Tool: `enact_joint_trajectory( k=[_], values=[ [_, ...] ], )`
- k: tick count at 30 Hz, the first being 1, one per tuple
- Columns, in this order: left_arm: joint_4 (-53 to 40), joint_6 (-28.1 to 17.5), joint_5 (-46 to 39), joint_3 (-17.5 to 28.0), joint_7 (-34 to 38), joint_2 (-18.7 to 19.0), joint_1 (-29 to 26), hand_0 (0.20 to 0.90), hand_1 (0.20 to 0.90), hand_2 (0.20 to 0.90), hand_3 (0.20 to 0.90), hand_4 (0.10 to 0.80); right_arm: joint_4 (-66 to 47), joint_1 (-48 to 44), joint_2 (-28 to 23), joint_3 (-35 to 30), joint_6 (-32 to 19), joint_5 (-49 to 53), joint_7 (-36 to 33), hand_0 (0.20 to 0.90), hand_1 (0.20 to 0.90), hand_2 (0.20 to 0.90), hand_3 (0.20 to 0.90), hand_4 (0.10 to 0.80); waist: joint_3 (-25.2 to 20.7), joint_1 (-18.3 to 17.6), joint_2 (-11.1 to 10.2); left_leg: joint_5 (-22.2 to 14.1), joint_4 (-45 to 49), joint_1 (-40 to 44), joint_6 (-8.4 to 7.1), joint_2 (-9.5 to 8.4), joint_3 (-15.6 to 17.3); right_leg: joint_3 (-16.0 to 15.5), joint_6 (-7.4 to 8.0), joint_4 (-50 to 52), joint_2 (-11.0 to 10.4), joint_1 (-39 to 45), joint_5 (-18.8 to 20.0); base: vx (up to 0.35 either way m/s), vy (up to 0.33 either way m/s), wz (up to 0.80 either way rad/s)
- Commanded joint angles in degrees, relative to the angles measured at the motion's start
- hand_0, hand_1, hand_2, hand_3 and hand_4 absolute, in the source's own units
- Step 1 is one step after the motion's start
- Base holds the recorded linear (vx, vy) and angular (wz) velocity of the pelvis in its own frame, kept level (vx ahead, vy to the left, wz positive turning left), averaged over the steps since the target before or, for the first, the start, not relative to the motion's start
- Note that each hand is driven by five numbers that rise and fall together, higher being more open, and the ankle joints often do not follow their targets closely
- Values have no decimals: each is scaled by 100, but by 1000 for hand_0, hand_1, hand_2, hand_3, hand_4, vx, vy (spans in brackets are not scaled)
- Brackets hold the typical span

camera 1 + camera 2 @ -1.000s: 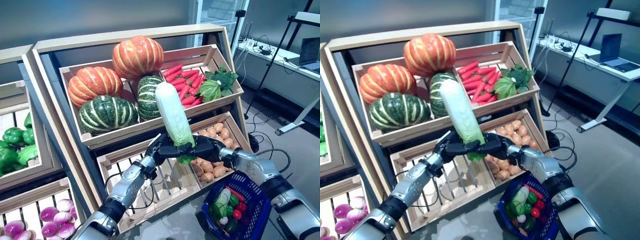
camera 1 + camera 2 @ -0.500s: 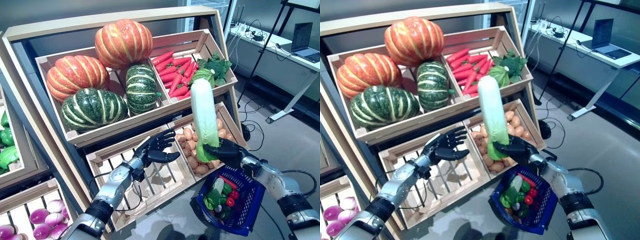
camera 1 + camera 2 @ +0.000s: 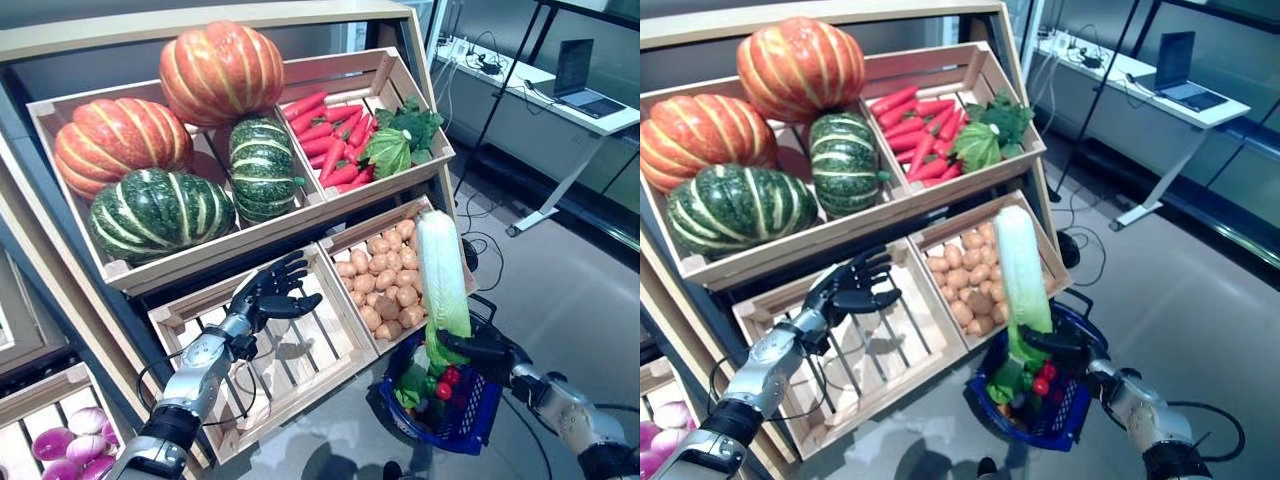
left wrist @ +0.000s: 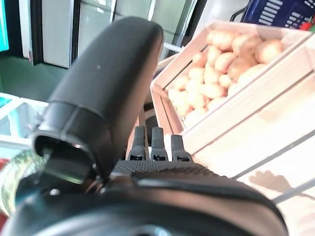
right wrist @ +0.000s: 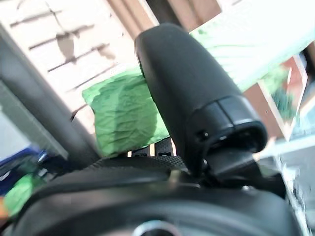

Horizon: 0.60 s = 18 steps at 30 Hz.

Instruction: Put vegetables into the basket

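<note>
Carried rightward, cabbage (image 3: 441, 270) upright in right hand (image 3: 478, 348) above basket (image 3: 470, 420).

Four pumpkins (image 3: 160, 140) are sitting in the upper-left crate: two orange and two striped green. One napa cabbage (image 3: 442, 272) is standing at right above one blue basket (image 3: 470, 415).

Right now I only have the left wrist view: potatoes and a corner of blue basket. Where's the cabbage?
Observer: In the right hand, fingers closed on the leafy end, cabbage upright.
Operator: Over the basket?
Observer: Yes, the leafy end sits at the mouth of the basket, in front of the potato crate.
Operator: Basket empty?
Observer: No, green and red vegetables are already in it.
</note>
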Motion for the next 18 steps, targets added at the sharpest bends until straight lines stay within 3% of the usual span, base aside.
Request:
enact_joint_trajectory(
  k=[1, 6, 9, 18],
  values=[
    [-195, -694, -97, 407, 139, -5, -329, 900, 900, 900, 900, 800, 51, -399, 35, -742, -1011, 355, -247, 300, 300, 300, 300, 400, -72, -19, 16, -262, 888, -658, 534, -378, -98, -176, -232, 957, 108, -130, -443, -64, -65, -8],
    [-467, -602, -243, 407, 308, -26, -526, 900, 900, 900, 900, 800, 398, -499, 318, -950, -1228, 753, -666, 300, 300, 300, 300, 400, 321, 49, 27, -603, 1800, -1265, 607, -306, -99, -310, -295, 1658, 8, -661, -618, -170, -75, -8],
    [-647, -570, -377, 305, 424, -20, -750, 900, 900, 900, 900, 800, 680, -719, 390, -998, -1361, 902, -830, 300, 300, 300, 300, 400, 668, 63, 61, -892, 2569, -1715, 652, -190, -104, -431, -348, 2426, -179, -1105, -840, -224, -35, -9],
    [-1140, -319, -700, -169, 738, 53, -1369, 900, 900, 900, 900, 800, 2030, -1580, 149, -1005, -1371, 1110, -993, 300, 300, 300, 300, 400, 1221, 118, 165, -1614, 4429, -2886, 743, 84, -291, -509, -621, 4240, -631, -2094, -1489, -126, 7, 4]
  ],
)
